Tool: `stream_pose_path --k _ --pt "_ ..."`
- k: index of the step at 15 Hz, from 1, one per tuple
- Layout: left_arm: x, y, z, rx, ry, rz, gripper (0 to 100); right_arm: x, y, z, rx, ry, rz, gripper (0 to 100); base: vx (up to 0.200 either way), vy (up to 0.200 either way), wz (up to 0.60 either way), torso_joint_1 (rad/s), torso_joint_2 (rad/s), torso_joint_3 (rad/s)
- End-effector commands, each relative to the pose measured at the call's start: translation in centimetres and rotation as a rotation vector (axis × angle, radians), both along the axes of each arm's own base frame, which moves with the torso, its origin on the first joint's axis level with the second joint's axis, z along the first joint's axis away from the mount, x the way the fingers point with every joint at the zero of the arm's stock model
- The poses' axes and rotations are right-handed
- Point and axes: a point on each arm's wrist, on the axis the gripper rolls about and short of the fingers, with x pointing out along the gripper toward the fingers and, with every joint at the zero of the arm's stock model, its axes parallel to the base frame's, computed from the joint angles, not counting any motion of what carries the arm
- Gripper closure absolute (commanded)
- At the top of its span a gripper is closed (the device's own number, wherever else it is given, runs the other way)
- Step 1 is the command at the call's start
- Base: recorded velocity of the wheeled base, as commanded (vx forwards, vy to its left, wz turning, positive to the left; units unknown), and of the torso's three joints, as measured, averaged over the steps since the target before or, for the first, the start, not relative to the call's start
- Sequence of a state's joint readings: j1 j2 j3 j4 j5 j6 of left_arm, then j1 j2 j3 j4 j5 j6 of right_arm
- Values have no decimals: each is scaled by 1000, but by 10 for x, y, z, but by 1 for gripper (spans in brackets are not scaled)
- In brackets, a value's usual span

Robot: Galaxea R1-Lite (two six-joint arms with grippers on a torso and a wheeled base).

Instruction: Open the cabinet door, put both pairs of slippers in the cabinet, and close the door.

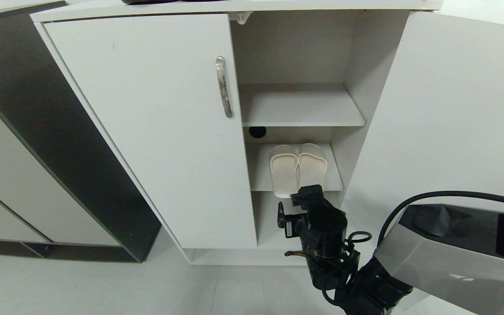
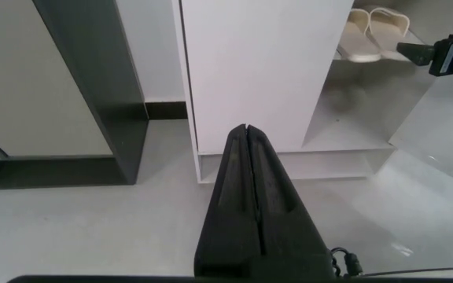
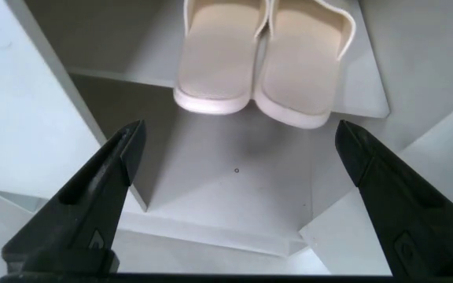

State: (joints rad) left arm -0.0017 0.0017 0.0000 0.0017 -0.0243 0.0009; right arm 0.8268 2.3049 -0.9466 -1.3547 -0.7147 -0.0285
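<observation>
The white cabinet (image 1: 147,131) has its right door (image 1: 449,118) swung open and its left door shut. A pair of cream slippers (image 1: 298,168) lies side by side on the middle shelf, heels at the shelf's front edge; the same slippers (image 3: 262,59) show in the right wrist view and the slippers (image 2: 372,31) in the left wrist view. My right gripper (image 3: 238,192) hangs open and empty just in front of and below the slippers; it is the right gripper (image 1: 298,203) in the head view. My left gripper (image 2: 246,137) is shut, empty, low over the floor before the cabinet.
The upper shelf (image 1: 300,109) and bottom compartment (image 3: 234,189) hold nothing. A metal handle (image 1: 223,87) is on the shut left door. A dark panel (image 1: 50,131) and another white unit stand to the cabinet's left. Grey floor (image 2: 93,220) lies in front.
</observation>
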Motion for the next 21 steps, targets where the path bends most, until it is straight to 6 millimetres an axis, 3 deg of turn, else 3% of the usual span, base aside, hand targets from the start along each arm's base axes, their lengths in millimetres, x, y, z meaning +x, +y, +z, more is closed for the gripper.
stream_pose_path --k 1,13,21 --pt "0 0 0 -1 1 0 100 0 0 0 -1 1 0 0 0 0 0 0 0 0" --pt "0 0 0 -1 0 0 100 -10 -12 0 -32 28 11 0 0 0 0 3 4 162" --pt "0 0 0 -2 0 0 100 -14 -14 4 -24 11 46 0 0 0 0 0 0 0"
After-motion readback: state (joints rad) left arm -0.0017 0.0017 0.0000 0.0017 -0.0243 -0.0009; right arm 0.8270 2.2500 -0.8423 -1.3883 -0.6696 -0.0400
